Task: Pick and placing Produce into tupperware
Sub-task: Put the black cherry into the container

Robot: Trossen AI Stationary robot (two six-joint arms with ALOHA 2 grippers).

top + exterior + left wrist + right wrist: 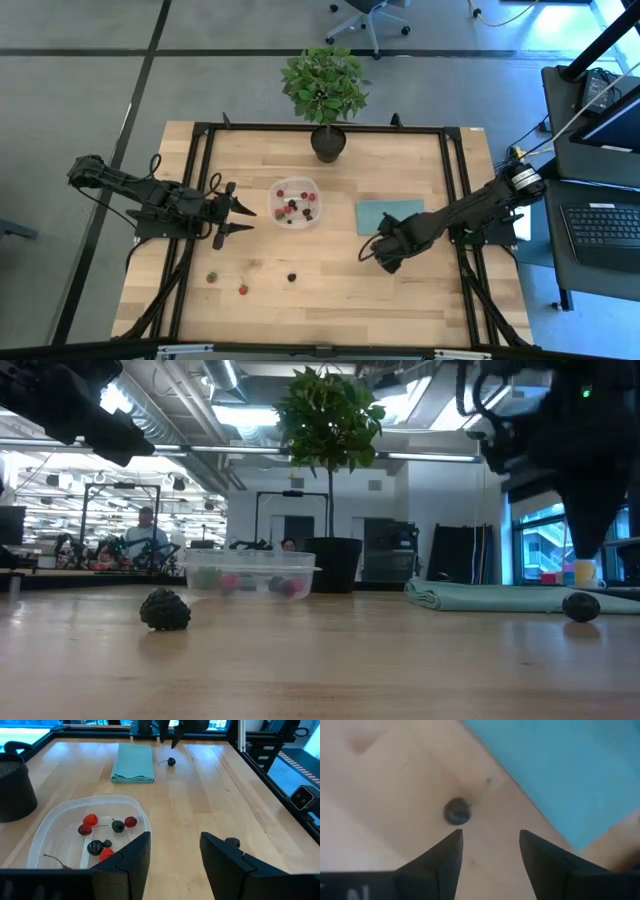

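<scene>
Berries (pixel 293 208) are lying in the tupperware (pixel 296 201) mid-counter (pixel 330 290). The sheet (pixel 388 216) is lying to its right, the potted plant (pixel 325 92) standing behind.

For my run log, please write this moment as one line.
left gripper: open, empty, beside tupperware | right gripper: open, above dark berry near teal cloth

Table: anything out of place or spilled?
Nothing spilled or damaged. Four berries lie outside the tupperware: two red ones and a dark one on the near side, and a dark berry by the teal cloth, under the open right gripper. The left gripper waits, open, beside the tupperware.
</scene>
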